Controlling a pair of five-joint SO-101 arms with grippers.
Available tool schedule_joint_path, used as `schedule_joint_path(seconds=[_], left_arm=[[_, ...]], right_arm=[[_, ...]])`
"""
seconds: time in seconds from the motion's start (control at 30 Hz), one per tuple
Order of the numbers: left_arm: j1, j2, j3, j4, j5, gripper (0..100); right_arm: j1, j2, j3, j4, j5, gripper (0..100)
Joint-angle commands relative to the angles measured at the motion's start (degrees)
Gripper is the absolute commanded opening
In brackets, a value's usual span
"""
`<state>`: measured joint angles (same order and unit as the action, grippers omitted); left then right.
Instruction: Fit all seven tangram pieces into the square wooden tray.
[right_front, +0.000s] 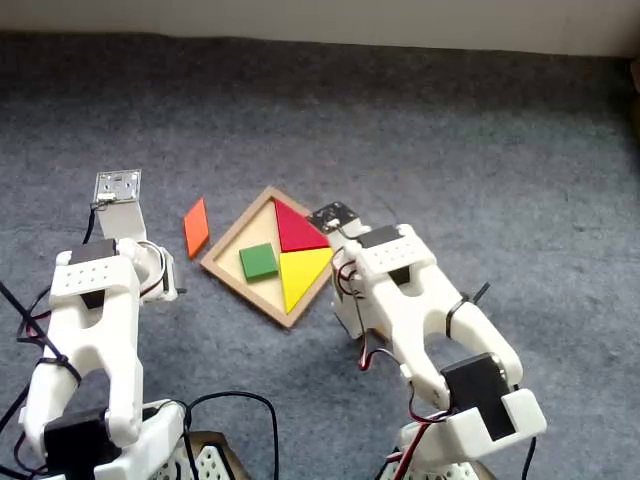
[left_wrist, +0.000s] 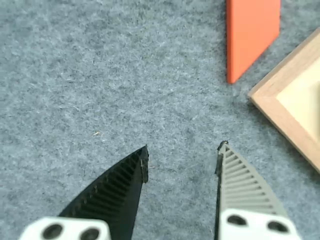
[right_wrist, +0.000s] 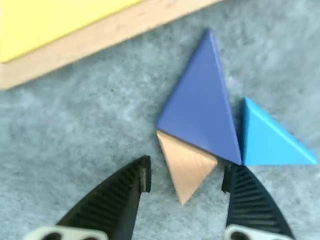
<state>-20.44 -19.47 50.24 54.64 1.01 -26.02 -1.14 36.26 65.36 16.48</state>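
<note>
Three in tray: red triangle (right_front: 297, 228), yellow triangle (right_front: 300, 276) and green square (right_front: 259, 261) lie flat in the tray (right_front: 230, 252). Red and yellow meet edge to edge and fill the half toward my right arm. Green sits just beside them near the middle. The other half shows bare wood.
Four outside: orange slanted piece (right_front: 196, 227), dark blue triangle (right_wrist: 200, 110), light blue triangle (right_wrist: 265, 142) and tan triangle (right_wrist: 187, 167), all flat on the grey carpet (right_front: 450, 130).
Orange slanted piece: just beside the tray's outer edge on my left arm's side, a strip of carpet between them.
Dark blue triangle: near the tray's rim on my right arm's side, one tip toward the rim but apart from it.
Light blue triangle: close along the dark blue one's long edge, meeting it at a corner.
Tan triangle: butted against the dark blue one's short edge.
Left pincer (left_wrist: 182, 150): fingers apart over bare carpet, nothing between them. The orange piece and a tray corner lie ahead of the tips.
Right pincer (right_wrist: 186, 174): fingers apart, one on each side of the tan triangle. One tip stands very close to its corner; I cannot tell if it touches.
</note>
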Motion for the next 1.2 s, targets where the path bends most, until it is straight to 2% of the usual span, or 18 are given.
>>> schedule_joint_path(seconds=[0.0, 0.27, 0.43, 0.57, 0.97, 1.17], left_arm=[[-0.57, -1.89, -0.13, -0.7, 0.26, 23], [-0.66, -1.89, -0.04, -0.7, 0.26, 23], [-0.66, -1.89, -0.04, -0.7, 0.26, 23], [-0.66, -1.89, -0.04, -0.7, 0.26, 23], [-0.75, -1.89, -0.04, -0.7, 0.26, 23], [-0.75, -1.89, -0.04, -0.7, 0.26, 23]], right_arm=[[-0.84, -0.13, -2.59, -0.84, 1.14, 23.5], [-0.84, -0.13, -0.13, -4.26, 1.32, 23.3], [-0.66, -0.13, 0.4, -4.0, 1.32, 16.9], [-0.48, -0.22, 0.4, -3.74, 1.05, 15.9], [-0.48, -0.92, -0.66, 3.21, 1.23, 14.2], [-0.75, -7.34, -6.9, 5.76, 1.23, 13.9]])
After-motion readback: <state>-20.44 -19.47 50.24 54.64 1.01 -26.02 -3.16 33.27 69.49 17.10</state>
